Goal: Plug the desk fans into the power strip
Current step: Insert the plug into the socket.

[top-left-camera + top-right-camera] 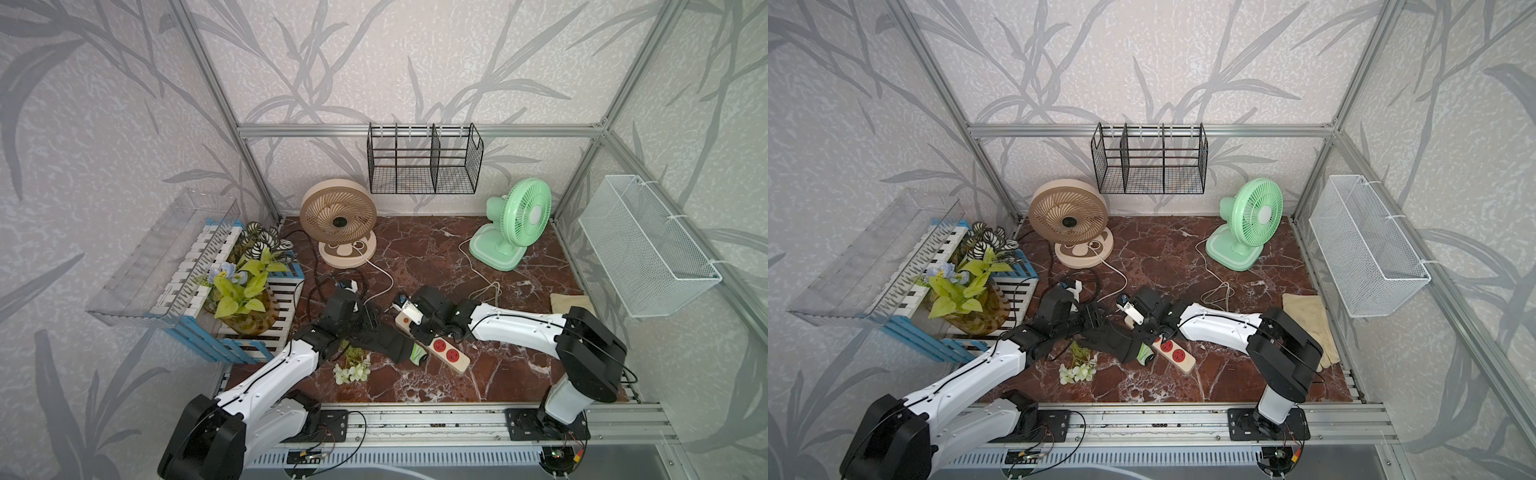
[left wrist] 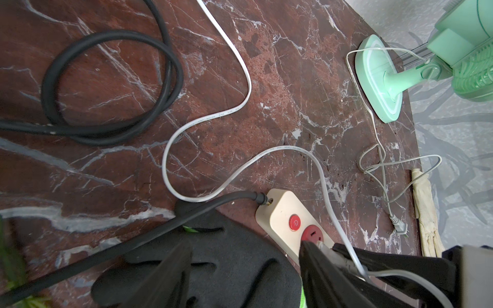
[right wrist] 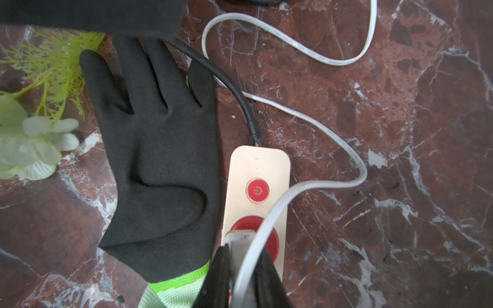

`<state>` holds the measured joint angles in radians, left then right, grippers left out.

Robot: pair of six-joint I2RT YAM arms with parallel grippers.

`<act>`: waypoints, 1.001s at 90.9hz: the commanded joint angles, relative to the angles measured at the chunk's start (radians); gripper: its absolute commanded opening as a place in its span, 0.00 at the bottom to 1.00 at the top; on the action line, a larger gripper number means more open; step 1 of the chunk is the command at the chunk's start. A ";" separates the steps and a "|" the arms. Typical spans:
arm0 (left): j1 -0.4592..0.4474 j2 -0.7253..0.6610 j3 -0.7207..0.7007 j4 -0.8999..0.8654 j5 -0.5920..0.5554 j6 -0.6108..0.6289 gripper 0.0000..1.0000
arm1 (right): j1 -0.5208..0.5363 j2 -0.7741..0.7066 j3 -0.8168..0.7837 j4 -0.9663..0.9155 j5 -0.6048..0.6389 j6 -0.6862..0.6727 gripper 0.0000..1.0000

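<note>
Red marble tabletop [image 1: 415, 257]; power strip [image 3: 256, 165] lies near-centre. Right gripper [image 3: 244, 269] pinches the plug [image 3: 240, 238] of the beige fan [image 1: 338, 220] at the socket [image 3: 273, 244] beside the button [image 3: 257, 190]. Left gripper [image 2: 242, 264] spread over black glove [image 3: 160, 149]. Keep plug square, press straight down, brace strip.

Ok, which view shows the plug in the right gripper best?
The right wrist view: the white plug sits between the right gripper's fingers at the power strip's first red socket. The left wrist view shows only a sliver; in both top views the gripper hides it.
</note>
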<state>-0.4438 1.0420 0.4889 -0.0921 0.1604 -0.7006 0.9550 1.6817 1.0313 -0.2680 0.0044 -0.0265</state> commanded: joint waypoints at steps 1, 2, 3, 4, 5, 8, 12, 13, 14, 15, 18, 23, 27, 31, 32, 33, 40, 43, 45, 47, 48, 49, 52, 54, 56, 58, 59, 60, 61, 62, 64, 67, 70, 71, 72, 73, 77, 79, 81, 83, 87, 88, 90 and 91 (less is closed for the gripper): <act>0.004 -0.021 -0.013 -0.012 0.001 0.004 0.68 | 0.026 0.056 -0.071 -0.162 -0.088 0.074 0.00; 0.005 -0.023 -0.014 -0.012 0.000 0.004 0.68 | 0.027 0.056 -0.075 -0.156 -0.088 0.077 0.00; 0.004 -0.024 -0.014 -0.012 0.000 0.004 0.68 | 0.027 0.056 -0.077 -0.153 -0.087 0.082 0.00; 0.004 -0.025 -0.015 -0.011 -0.002 0.004 0.68 | 0.027 0.056 -0.080 -0.152 -0.084 0.086 0.00; 0.004 -0.027 -0.016 -0.011 -0.004 0.004 0.68 | 0.027 0.056 -0.082 -0.151 -0.080 0.090 0.00; 0.005 -0.030 -0.019 -0.007 -0.006 0.002 0.69 | 0.026 0.056 -0.089 -0.147 -0.056 0.105 0.00; 0.005 -0.031 -0.023 -0.001 -0.005 0.000 0.69 | 0.019 0.050 -0.096 -0.143 -0.032 0.120 0.00; 0.004 -0.031 -0.023 0.000 -0.005 -0.001 0.69 | 0.015 0.048 -0.098 -0.142 -0.030 0.124 0.00; 0.005 -0.031 -0.023 0.002 -0.003 -0.002 0.69 | 0.012 0.046 -0.100 -0.141 -0.026 0.126 0.00; 0.005 -0.030 -0.024 0.003 -0.003 -0.003 0.69 | 0.010 0.044 -0.101 -0.140 -0.025 0.128 0.00; 0.005 -0.029 -0.026 0.008 0.000 -0.003 0.70 | 0.001 0.040 -0.101 -0.144 -0.017 0.134 0.00; 0.004 -0.023 -0.028 0.016 0.004 -0.006 0.70 | -0.005 0.044 -0.088 -0.170 0.004 0.137 0.00; 0.004 -0.019 -0.028 0.020 0.009 -0.008 0.70 | -0.011 0.054 -0.074 -0.192 0.009 0.136 0.00; 0.004 -0.013 -0.029 0.026 0.014 -0.010 0.69 | -0.017 0.062 -0.071 -0.205 0.011 0.136 0.00; 0.005 -0.012 -0.029 0.028 0.016 -0.010 0.70 | -0.019 0.064 -0.070 -0.207 0.008 0.136 0.00; 0.005 -0.011 -0.029 0.030 0.018 -0.010 0.70 | -0.022 0.064 -0.070 -0.207 0.005 0.137 0.00; 0.004 -0.001 -0.028 0.043 0.039 -0.016 0.70 | -0.037 0.057 -0.088 -0.190 -0.034 0.137 0.00; 0.004 0.004 -0.028 0.051 0.055 -0.020 0.70 | -0.035 0.051 -0.099 -0.182 -0.045 0.132 0.00; 0.004 0.009 -0.029 0.056 0.066 -0.022 0.70 | -0.035 0.048 -0.106 -0.178 -0.050 0.128 0.00; 0.004 0.014 -0.030 0.061 0.077 -0.025 0.70 | -0.034 0.044 -0.113 -0.175 -0.053 0.124 0.00; 0.004 0.016 -0.031 0.063 0.081 -0.027 0.70 | -0.033 0.043 -0.115 -0.175 -0.055 0.125 0.00; 0.004 0.018 -0.031 0.066 0.084 -0.028 0.70 | -0.033 0.042 -0.117 -0.174 -0.058 0.125 0.00; 0.004 0.026 -0.035 0.077 0.097 -0.035 0.70 | -0.032 0.039 -0.123 -0.170 -0.068 0.122 0.00; 0.003 0.029 -0.040 0.087 0.107 -0.042 0.70 | -0.028 0.037 -0.125 -0.168 -0.072 0.120 0.00; 0.002 0.035 -0.045 0.098 0.117 -0.047 0.69 | -0.025 0.038 -0.125 -0.168 -0.074 0.118 0.00; 0.002 0.039 -0.050 0.109 0.126 -0.054 0.69 | -0.022 0.041 -0.124 -0.171 -0.075 0.117 0.00; 0.002 0.041 -0.052 0.114 0.129 -0.056 0.69 | -0.022 0.041 -0.123 -0.173 -0.075 0.117 0.00; 0.002 0.043 -0.055 0.119 0.133 -0.059 0.69 | -0.020 0.043 -0.121 -0.174 -0.074 0.117 0.00; 0.002 0.046 -0.057 0.125 0.137 -0.062 0.69 | -0.021 0.045 -0.120 -0.176 -0.075 0.117 0.00; 0.002 0.048 -0.059 0.130 0.140 -0.065 0.69 | -0.021 0.046 -0.118 -0.177 -0.075 0.117 0.00; 0.002 0.053 -0.063 0.141 0.146 -0.071 0.68 | -0.020 0.049 -0.117 -0.178 -0.075 0.117 0.00; 0.002 0.061 -0.068 0.157 0.154 -0.080 0.68 | -0.019 0.051 -0.117 -0.178 -0.073 0.117 0.00; 0.001 0.070 -0.073 0.172 0.161 -0.091 0.68 | -0.016 0.052 -0.117 -0.175 -0.068 0.118 0.00; 0.001 0.072 -0.075 0.175 0.163 -0.094 0.67 | -0.016 0.051 -0.119 -0.174 -0.066 0.120 0.00; 0.001 0.075 -0.076 0.180 0.164 -0.098 0.67 | -0.015 0.050 -0.120 -0.173 -0.064 0.121 0.00; 0.001 0.078 -0.077 0.185 0.164 -0.102 0.67 | -0.015 0.050 -0.121 -0.172 -0.064 0.122 0.00; 0.001 0.092 -0.079 0.200 0.162 -0.115 0.67 | -0.015 0.048 -0.124 -0.165 -0.063 0.126 0.00; 0.001 0.101 -0.078 0.207 0.160 -0.120 0.67 | -0.015 0.047 -0.125 -0.161 -0.062 0.128 0.00; 0.001 0.112 -0.075 0.210 0.154 -0.121 0.66 | -0.015 0.046 -0.125 -0.158 -0.059 0.130 0.00; 0.001 0.123 -0.071 0.213 0.147 -0.123 0.66 | -0.015 0.047 -0.124 -0.156 -0.056 0.133 0.00; 0.001 0.153 -0.056 0.220 0.136 -0.125 0.65 | -0.015 0.050 -0.119 -0.150 -0.048 0.135 0.00; 0.001 0.161 -0.051 0.221 0.135 -0.125 0.65 | -0.015 0.053 -0.117 -0.150 -0.046 0.136 0.00; 0.001 0.178 -0.041 0.226 0.134 -0.128 0.64 | -0.015 0.056 -0.114 -0.149 -0.042 0.138 0.00; 0.001 0.188 -0.037 0.229 0.134 -0.129 0.64 | -0.015 0.058 -0.112 -0.148 -0.040 0.138 0.00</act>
<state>-0.4438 1.1698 0.4213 0.0807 0.2966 -0.8036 0.9245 1.6646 0.9833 -0.2043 -0.0257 0.0971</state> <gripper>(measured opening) 0.649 0.175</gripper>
